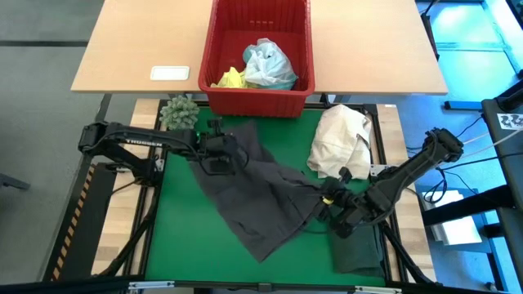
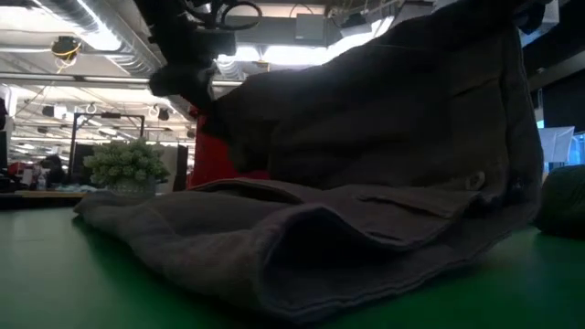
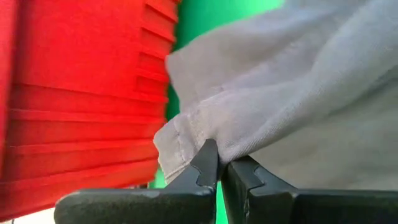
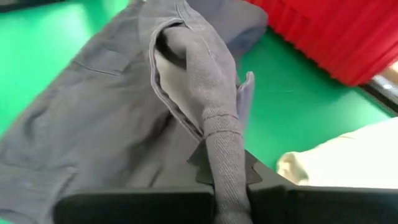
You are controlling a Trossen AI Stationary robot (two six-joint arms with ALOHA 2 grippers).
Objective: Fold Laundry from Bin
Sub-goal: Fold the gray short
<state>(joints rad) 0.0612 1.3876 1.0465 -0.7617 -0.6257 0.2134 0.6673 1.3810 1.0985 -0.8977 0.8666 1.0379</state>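
From above, I have the soft grey cloth garment (image 1: 261,196) stretched across the green desk (image 1: 188,237): left pincer (image 1: 219,155) by the red slotted plastic bin (image 1: 260,102), right pincer (image 1: 333,198) opposite, to spread it. At desk height it hangs tented. Both wrist cameras show fingers (image 3: 205,168) clamped tight on cloth edges.

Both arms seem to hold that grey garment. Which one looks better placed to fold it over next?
Probably the left. Its fingers pinch the grey garment's corner beside the red bin, with open green mat in front. The right gripper has the cream bundle off to its side.
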